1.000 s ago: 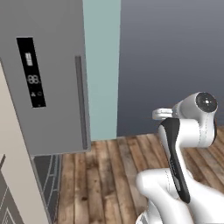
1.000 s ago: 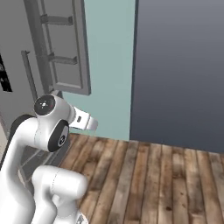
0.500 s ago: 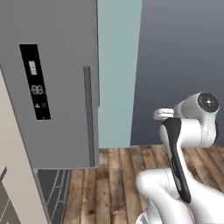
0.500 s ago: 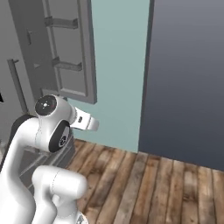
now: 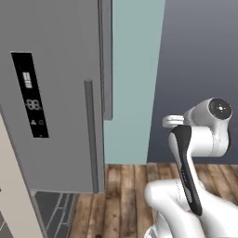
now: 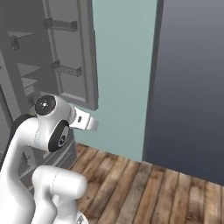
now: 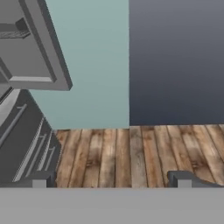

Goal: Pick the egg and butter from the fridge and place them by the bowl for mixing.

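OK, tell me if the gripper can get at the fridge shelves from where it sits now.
Probably not yet. The gripper is open, aimed at the wooden floor and wall, with the fridge off to one side. Its open door leaves the way free, but the arm would have to swing over first.

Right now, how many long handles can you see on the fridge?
1. It is on the fridge in the left base view: one handle beside the black panel. More may be hidden.
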Tool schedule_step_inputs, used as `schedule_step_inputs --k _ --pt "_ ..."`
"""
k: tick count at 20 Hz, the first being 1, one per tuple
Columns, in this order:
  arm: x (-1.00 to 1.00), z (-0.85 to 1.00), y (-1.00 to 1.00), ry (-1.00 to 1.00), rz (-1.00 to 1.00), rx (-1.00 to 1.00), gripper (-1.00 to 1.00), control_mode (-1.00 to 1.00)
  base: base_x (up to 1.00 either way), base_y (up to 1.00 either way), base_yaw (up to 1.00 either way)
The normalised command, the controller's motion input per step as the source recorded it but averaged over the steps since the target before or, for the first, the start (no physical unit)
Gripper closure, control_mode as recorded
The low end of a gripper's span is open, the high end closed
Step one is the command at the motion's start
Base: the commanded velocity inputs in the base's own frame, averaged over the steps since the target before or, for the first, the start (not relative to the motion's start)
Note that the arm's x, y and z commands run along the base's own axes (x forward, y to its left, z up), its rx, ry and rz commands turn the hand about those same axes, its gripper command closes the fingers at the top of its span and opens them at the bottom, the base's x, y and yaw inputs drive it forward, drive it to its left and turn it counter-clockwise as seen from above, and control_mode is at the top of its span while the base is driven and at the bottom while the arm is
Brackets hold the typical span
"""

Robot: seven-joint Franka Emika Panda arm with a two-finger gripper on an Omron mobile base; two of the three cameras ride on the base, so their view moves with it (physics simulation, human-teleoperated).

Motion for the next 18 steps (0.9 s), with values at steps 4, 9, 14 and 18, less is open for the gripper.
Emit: schedule_step_inputs --k 4,9,14,18 --pt "0.00 0.00 0.00 0.00 0.00 0.00 -1.00 1.00 0.32 -0.49 0.19" --pt "0.00 0.00 0.00 0.00 0.00 0.00 -1.00 1.00 0.19 -0.46 0.28" --pt "0.00 0.00 0.00 0.00 0.00 0.00 -1.00 1.00 0.10 -0.44 0.36" --pt "0.00 0.00 0.00 0.00 0.00 0.00 -1.00 1.00 0.08 -0.44 0.38"
